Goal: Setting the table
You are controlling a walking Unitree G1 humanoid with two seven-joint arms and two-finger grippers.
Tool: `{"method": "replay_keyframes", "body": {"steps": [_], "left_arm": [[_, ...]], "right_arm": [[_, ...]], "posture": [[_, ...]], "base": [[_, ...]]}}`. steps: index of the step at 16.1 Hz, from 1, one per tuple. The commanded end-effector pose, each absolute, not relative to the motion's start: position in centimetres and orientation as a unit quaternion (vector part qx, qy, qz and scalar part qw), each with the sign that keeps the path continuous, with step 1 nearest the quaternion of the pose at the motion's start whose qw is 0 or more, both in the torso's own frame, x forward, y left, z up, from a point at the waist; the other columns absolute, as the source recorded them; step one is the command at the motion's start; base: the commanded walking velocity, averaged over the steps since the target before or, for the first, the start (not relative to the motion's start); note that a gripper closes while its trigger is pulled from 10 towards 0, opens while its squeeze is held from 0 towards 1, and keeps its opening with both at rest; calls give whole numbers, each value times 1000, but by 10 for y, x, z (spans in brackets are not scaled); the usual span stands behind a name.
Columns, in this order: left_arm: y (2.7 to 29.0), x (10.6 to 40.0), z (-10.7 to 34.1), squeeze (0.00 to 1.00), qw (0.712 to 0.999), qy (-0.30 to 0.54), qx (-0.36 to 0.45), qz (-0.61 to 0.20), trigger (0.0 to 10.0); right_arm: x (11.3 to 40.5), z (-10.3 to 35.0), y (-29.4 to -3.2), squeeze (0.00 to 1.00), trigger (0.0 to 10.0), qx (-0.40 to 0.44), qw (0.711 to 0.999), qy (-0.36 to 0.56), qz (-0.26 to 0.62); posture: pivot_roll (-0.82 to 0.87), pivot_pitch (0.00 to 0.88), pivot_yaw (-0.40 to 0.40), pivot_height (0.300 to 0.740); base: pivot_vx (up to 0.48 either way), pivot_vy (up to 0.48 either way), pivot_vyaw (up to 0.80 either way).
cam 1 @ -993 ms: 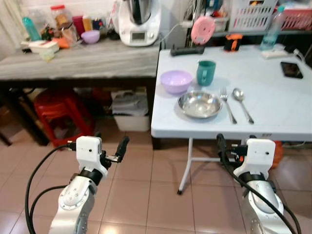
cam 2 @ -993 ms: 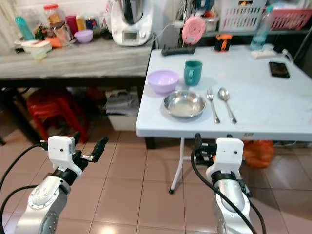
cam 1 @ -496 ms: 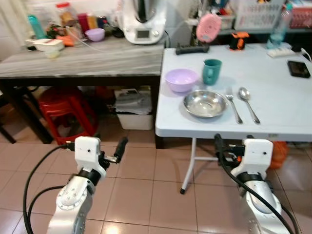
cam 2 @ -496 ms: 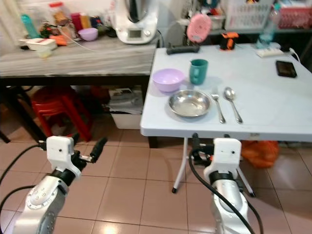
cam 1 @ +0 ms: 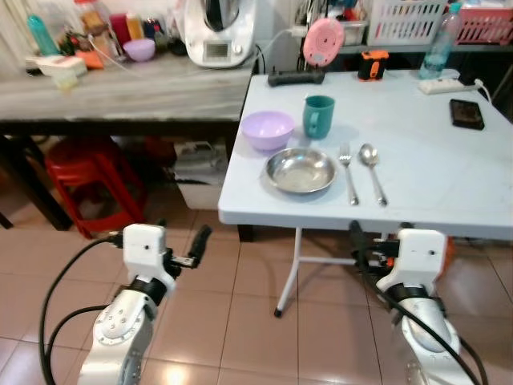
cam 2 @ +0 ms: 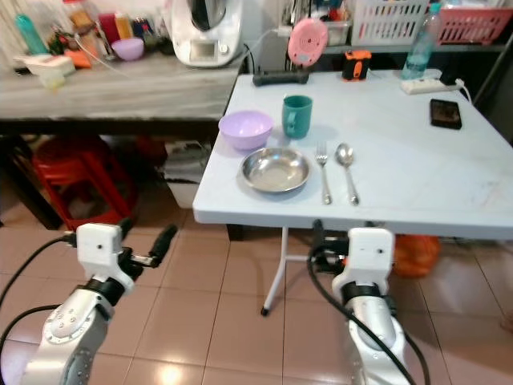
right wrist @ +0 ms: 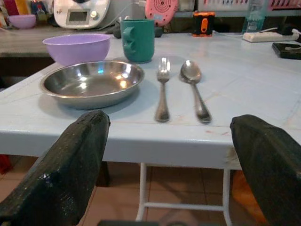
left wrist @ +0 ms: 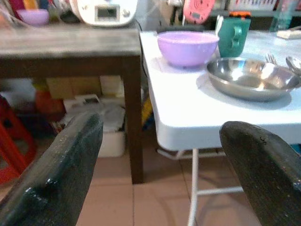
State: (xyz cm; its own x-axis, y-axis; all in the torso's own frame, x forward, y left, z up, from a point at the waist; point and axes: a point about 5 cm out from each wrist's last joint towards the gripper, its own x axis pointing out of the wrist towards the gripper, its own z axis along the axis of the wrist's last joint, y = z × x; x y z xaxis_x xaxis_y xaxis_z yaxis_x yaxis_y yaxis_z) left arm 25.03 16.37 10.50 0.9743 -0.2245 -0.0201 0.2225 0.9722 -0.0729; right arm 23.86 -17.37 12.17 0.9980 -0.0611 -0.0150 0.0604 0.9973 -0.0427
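On the white tabletop [cam 1: 433, 160] a steel plate [cam 1: 300, 170] sits near the front edge; a fork [cam 1: 349, 170] and a spoon [cam 1: 372, 172] lie side by side just to its right; a purple bowl [cam 1: 267, 129] and a green mug [cam 1: 318, 115] stand just behind it; the left gripper [left wrist: 160, 165] and the right gripper [right wrist: 169, 160] hang low before the tabletop over the tiled floor [cam 1: 240, 321], jaws wide and holding nothing.

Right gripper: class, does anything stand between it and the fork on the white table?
Nothing visible does. The right gripper, jaws open, is held low in front of the white table edge; the fork lies straight ahead, between the steel plate and the spoon.
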Motion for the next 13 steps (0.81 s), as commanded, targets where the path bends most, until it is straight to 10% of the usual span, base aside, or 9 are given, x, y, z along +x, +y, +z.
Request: {"method": "replay_keyframes", "body": {"steps": [1,13], "left_arm": [[164,251,107,0,993,11,-30,-113,10000],[164,248,108,0,992,1,-48,-116,10000]], "right_arm": [[239,127,-176,0,10000,-27,999,-1,-35],[239,134,-179,0,10000,-35,999,-16,-39]], "posture": [[-54,0,88,740],[-55,0,79,740]], "base": [[0,0,0],[78,0,126]]}}
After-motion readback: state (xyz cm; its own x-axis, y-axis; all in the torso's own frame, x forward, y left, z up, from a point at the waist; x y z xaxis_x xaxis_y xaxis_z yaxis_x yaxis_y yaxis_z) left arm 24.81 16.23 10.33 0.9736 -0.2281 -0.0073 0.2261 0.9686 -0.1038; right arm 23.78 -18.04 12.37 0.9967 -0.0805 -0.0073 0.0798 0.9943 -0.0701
